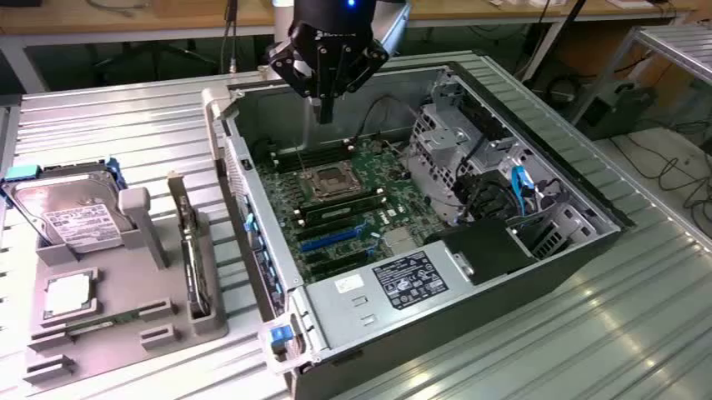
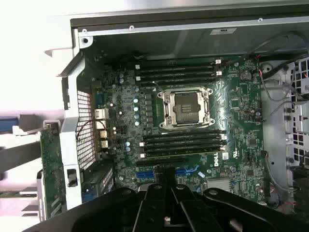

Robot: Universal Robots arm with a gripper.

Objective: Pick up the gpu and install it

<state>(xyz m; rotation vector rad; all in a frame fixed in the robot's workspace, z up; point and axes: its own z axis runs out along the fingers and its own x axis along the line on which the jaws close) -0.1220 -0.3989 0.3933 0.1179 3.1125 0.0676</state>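
Exterior view: an open computer case lies on its side on a ribbed metal desk, with its green motherboard facing up. The black end effector hangs above the far end of the case, over the board. Its jaws are pressed together and hold nothing. To the exterior view's left of the case sits a grey tray. The gpu stands on its long edge in a slot of this tray, just beside the case wall and well apart from the end effector. A silver hard drive leans in the tray farther to that side. Wrist view: the camera looks straight down into the case. The square processor socket lies at the centre of the motherboard, and the blue slots lie close to the dark end effector. Outside the perforated case wall there is a strip of green circuit board, which is most likely the gpu in its tray. Risks, as a judgement: the card is thin and stands upright, so a grip placed off centre could tip it or let it slip. The case wall stands between the tray and the board, so a low carry could knock the card or its metal bracket against it. Jaws brought down closed would push the card rather than take hold of it. If the card is not square to its slot, pressing it down could strain the board.
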